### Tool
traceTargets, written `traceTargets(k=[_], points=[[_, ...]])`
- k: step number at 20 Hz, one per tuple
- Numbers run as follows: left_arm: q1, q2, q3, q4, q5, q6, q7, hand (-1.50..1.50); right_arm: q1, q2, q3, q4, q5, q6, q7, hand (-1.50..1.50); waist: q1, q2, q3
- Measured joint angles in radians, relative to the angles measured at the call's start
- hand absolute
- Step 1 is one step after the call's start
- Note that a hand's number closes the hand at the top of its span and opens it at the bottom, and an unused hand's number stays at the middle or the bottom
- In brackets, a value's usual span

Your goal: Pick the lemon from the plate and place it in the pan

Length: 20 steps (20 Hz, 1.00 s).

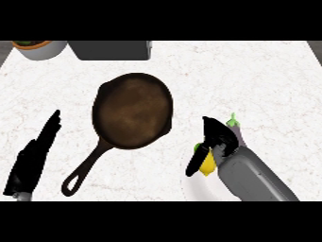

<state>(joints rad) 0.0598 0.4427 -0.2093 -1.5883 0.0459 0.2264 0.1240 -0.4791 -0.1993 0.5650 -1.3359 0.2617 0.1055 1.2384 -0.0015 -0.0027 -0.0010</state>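
Right robot hand [216, 137] seemingly open over one lemon [208, 164]; one pan [132, 110].

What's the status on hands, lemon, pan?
Right hand open at the lemon over the plate. Left hand open, resting at left. Pan empty. Nothing between plate and pan.

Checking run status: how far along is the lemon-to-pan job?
Done: right hand has reached the plate. In hand: its fingers are open at the lemon, still over the plate. Left: grip it and carry it to the pan, which holds nothing. Left hand rests open.
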Motion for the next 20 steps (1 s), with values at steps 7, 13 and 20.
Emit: traceTargets(k=[7, 13, 20], points=[[0.004, -0.018, 0.006, -0.015, -0.011, -0.012, 0.005, 0.0, 0.027, 0.03, -0.014, 0.044, 0.052, -0.001, -0.026, -1.5, 0.003, 0.001, 0.0], [0.008, -0.039, 0.011, -0.008, -0.042, -0.012, 0.004, 0.0, 0.052, 0.059, -0.049, 0.039, 0.128, -0.02, -0.071, 1.5, 0.001, -0.007, -0.006], [0.009, -0.047, 0.036, -0.003, -0.042, -0.034, 0.001, 0.0, 0.124, 0.099, -0.088, -0.011, 0.181, -0.05, -0.107, 1.5, -0.002, -0.01, -0.007]])
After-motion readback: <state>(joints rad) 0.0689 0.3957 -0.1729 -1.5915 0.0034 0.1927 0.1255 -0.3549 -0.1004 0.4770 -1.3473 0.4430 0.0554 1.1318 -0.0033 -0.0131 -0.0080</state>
